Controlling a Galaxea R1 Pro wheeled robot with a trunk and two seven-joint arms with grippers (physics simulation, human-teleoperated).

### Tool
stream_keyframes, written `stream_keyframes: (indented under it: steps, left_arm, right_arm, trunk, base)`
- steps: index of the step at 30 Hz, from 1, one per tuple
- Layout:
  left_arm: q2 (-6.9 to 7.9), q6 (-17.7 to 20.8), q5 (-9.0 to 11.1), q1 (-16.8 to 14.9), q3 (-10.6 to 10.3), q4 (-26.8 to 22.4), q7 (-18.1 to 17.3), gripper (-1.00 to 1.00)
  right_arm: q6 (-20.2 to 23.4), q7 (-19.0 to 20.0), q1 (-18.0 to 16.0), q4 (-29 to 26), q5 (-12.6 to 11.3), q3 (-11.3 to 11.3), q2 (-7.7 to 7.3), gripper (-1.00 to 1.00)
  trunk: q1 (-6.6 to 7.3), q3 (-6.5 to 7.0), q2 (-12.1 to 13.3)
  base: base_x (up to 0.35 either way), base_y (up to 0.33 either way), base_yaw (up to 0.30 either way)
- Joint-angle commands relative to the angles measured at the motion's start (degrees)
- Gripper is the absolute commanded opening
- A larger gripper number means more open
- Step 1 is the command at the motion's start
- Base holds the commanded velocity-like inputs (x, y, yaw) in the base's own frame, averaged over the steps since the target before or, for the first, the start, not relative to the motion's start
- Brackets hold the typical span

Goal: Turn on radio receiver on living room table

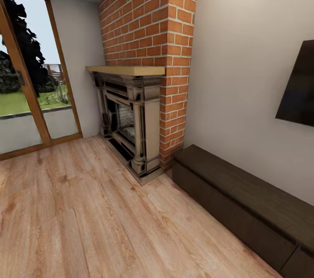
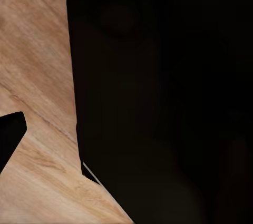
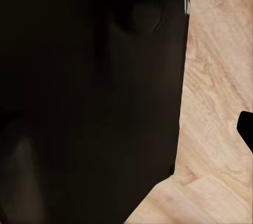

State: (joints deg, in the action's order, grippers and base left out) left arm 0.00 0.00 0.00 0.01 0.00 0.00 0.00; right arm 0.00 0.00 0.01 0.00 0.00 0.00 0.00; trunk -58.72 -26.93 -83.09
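Wood plank floor [image 1: 87, 217], brick fireplace [image 1: 135, 121], dark low cabinet [image 1: 244, 208] (shut), pincer states untellable.

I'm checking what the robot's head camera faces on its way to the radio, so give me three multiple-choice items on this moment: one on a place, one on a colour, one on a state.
1. Where does the dark low cabinet stand?
A. Under the glass door
B. Along the right wall, beside the brick chimney
C. In the middle of the floor

2. What colour is the mantel shelf over the fireplace?
A. Light wood
B. Blue
C. White

3. What state is the wall screen in?
A. Showing a picture
B. Lying on the floor
C. Dark and blank

Answers: 1 B, its far end meets the brick foot; 2 A, a pale tan slab tops the fireplace; 3 C, its panel is plain black.
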Motion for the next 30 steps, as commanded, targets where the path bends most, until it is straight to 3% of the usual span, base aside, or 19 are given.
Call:
stream_keyframes:
  steps: [1,12,18,30]
  left_arm:
    - [0.0,0.0,0.0,-0.01,0.0,0.0,0.0,1.0]
    - [-2.88,-0.34,-0.22,3.34,-0.33,-0.17,-0.09,1.0]
    - [-4.77,-0.35,-0.19,3.41,-0.33,-0.17,-0.09,1.0]
    - [-4.83,-0.35,-0.18,3.42,-0.35,-0.17,-0.09,1.0]
  right_arm:
    - [0.0,0.0,-0.01,0.0,0.0,0.0,0.0,1.0]
    - [-0.09,-0.09,-3.61,-0.61,-0.04,0.35,3.54,1.0]
    - [-0.09,-0.09,-4.55,-0.62,-0.02,0.42,3.58,1.0]
    - [-0.09,-0.09,-4.58,-0.62,-0.05,0.43,3.6,1.0]
  trunk:
    - [-0.01,0.0,0.01]
    - [-0.01,0.0,0.01]
    - [-0.01,0.0,0.01]
    - [-0.01,0.0,0.01]
  base:
    - [0.0,0.0,0.0]
    - [0.0,0.0,0.0]
    - [0.0,0.0,0.0]
    - [0.0,0.0,0.0]
